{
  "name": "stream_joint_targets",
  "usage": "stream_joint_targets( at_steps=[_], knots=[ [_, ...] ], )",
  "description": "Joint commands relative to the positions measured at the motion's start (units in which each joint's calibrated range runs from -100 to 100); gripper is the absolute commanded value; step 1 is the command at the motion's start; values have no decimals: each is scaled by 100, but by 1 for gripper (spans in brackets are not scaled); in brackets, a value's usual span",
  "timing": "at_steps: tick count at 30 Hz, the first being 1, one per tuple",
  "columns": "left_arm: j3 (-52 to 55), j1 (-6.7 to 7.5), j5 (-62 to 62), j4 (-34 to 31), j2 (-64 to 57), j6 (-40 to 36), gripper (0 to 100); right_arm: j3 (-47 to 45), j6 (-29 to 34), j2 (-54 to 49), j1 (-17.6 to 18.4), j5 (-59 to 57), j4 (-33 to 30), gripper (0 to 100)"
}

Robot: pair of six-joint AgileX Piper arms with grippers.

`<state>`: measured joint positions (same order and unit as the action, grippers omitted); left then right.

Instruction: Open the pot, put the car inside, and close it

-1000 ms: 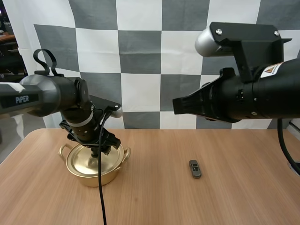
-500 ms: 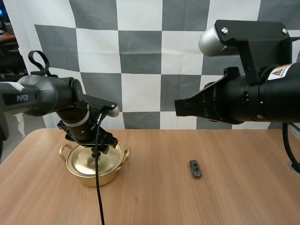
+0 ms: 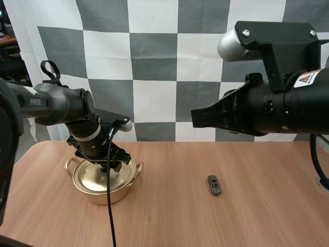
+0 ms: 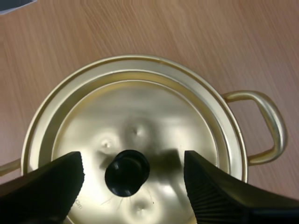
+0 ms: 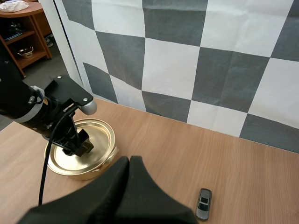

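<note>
My left gripper [image 4: 131, 161] hangs over the lid [image 4: 154, 116], fingers apart either side of the knob [image 4: 127, 171]; lined up to pinch and lift, I judge. Pot [image 3: 105, 192] closed. Right gripper [image 5: 129, 163] together, parked high. Car [image 3: 214, 185] on table [image 3: 169, 221], well right of pot.

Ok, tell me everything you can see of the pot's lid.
The lid is round, gold-coloured shiny metal, slightly dented, with a black knob at its centre. It sits flat and closed on the pot, which stands on the wooden table. The left hand is open over it, straddling the knob without pinching it.
</note>
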<state>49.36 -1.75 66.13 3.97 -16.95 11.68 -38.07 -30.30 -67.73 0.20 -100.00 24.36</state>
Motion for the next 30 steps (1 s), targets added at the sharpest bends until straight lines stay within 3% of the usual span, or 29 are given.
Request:
stream_joint_targets(
  at_steps=[1,3,4,7,24,30],
  knots=[
    [-1,-2,-50,3,-4,-2,100,-1,-3,7,6,0,-8,0],
    [-1,-2,-50,3,-4,-2,100,-1,-3,7,6,0,-8,0],
    [-1,-2,-50,3,-4,-58,82,-1,-3,7,6,0,-8,0],
    [-1,-2,-185,-9,-4,-348,0,-1,-3,7,6,0,-8,0],
    [-50,-2,-326,-91,-4,-381,0,-1,-3,7,6,0,-8,0],
    [-545,-2,215,-81,-30,-456,0,-1,-3,7,6,0,-8,0]
  ],
)
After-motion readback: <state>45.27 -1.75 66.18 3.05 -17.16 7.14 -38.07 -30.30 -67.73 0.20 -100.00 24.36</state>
